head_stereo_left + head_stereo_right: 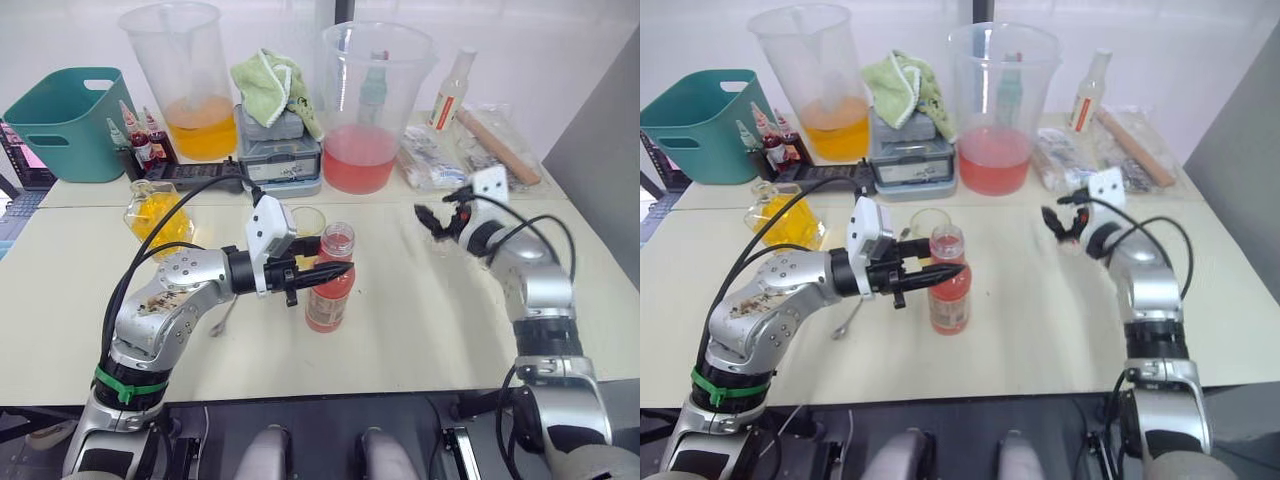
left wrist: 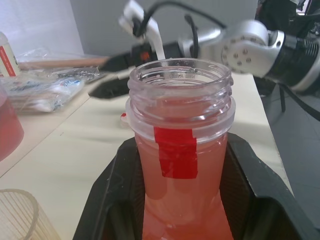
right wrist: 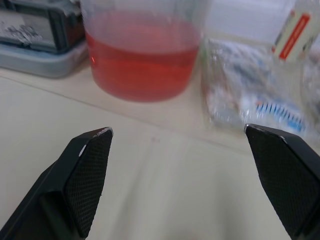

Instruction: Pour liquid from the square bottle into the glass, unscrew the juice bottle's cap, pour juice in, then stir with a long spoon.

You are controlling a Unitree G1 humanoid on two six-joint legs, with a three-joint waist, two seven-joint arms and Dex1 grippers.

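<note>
Now I see my left gripper with fingers clamped around the uncapped juice bottle, upright mid-tabletop, glass just behind. Right gripper hovers, fingers apart.

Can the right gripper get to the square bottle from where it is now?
Probably not easily. The square bottle stands on the robot's far left, while the right gripper hangs open on the right. The left gripper, clamped on the juice bottle, lies across the path.
</note>
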